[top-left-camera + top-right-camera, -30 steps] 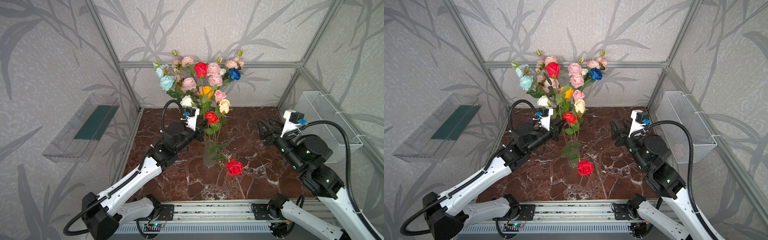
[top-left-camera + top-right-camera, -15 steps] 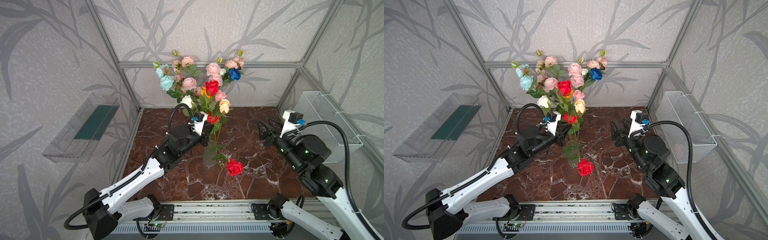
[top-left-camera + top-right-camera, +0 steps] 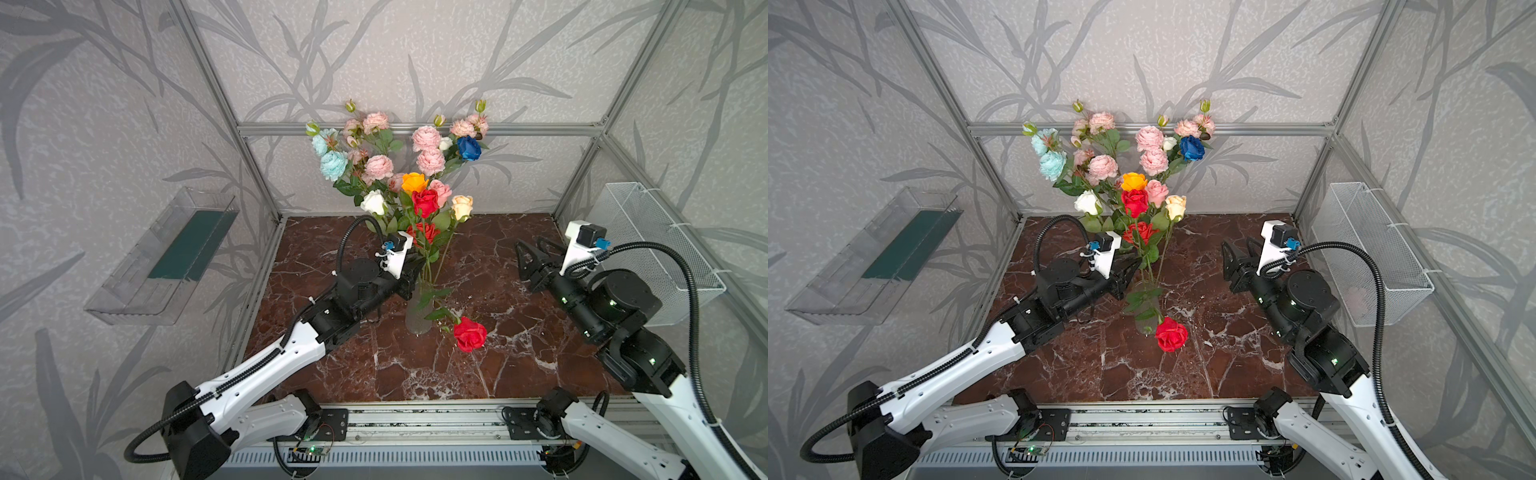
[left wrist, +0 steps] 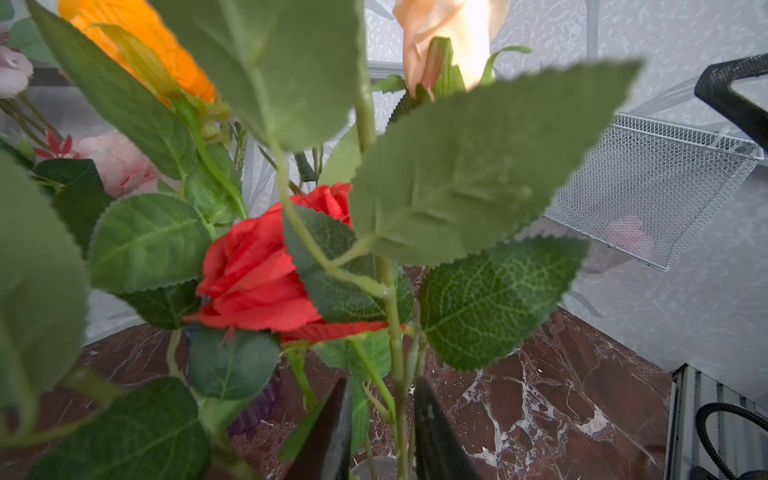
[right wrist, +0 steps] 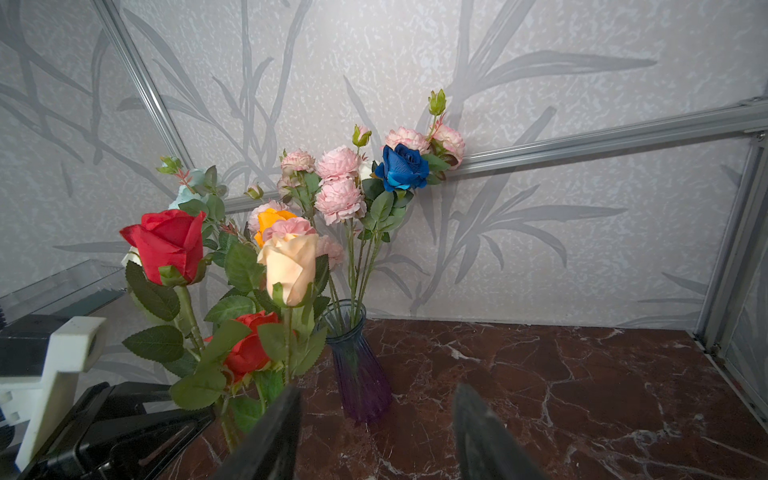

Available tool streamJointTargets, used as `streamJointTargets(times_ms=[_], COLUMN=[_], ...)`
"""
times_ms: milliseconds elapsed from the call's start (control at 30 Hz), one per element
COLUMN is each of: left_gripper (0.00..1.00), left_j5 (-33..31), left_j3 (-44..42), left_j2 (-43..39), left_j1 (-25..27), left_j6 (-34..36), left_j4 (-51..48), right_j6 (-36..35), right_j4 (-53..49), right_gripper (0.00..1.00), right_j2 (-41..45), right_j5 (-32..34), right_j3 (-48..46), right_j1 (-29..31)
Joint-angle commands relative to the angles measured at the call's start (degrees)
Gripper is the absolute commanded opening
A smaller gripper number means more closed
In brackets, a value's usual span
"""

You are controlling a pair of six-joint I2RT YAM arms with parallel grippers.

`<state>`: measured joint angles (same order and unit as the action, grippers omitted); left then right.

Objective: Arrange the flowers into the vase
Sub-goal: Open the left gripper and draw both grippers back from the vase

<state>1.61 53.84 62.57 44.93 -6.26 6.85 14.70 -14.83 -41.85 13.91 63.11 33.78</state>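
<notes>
On veined marble [image 5: 540,395], ribbed glass vase [image 5: 359,374]

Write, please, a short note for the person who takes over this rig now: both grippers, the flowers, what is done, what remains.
Left gripper: jaws a little apart around rose stems just above the clear vase, gripping nothing.
Right gripper: open, empty, out to the right, facing the flowers.
Flowers: roses stand in the clear vase; frilly pink blooms and the blue rose stand in the purple vase behind it.
Done: nearly all stems are in a vase.
Left: one red rose leans out in front of the clear vase, high above the table. I cannot tell whether its stem is inside. Check it, and probably reseat it.
</notes>
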Motion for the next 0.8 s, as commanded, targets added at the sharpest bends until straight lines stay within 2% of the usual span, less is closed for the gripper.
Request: streamJointTargets(times_ms=[0,400,600,733,767], left_gripper=[0.22,0.36,0.42,0.63,0.8], left_j5=[-1.3,-2.49,-11.39,-19.73,-21.27], left_j3=[-1.15,-1.56,-3.1,-6.3,-6.64], left_j2=[-3.37,-12.85,-19.7,-24.9,-26.22], left_j1=[0.34,0.69,0.69,0.69,0.69], left_j6=[-0.55,-0.56,-0.57,-1.74,-1.87], left_j4=[-0.36,-7.99,-12.43,-13.52,-14.29], right_j6=[0.07,0.43,0.94,0.92,0.65], right_j4=[1.38,1.03,0.64,0.55,0.6], right_gripper=[0.59,0.59,0.6,0.62,0.63], right_j2=[0.09,-1.14,-1.83,-1.15,-0.68], right_j5=[-0.46,-1.26,-1.61,-0.82,0.08], right_j3=[-0.36,0.02,-0.72,-3.31,-4.2], right_j1=[-0.42,-0.47,-0.59,-0.62,-0.57])
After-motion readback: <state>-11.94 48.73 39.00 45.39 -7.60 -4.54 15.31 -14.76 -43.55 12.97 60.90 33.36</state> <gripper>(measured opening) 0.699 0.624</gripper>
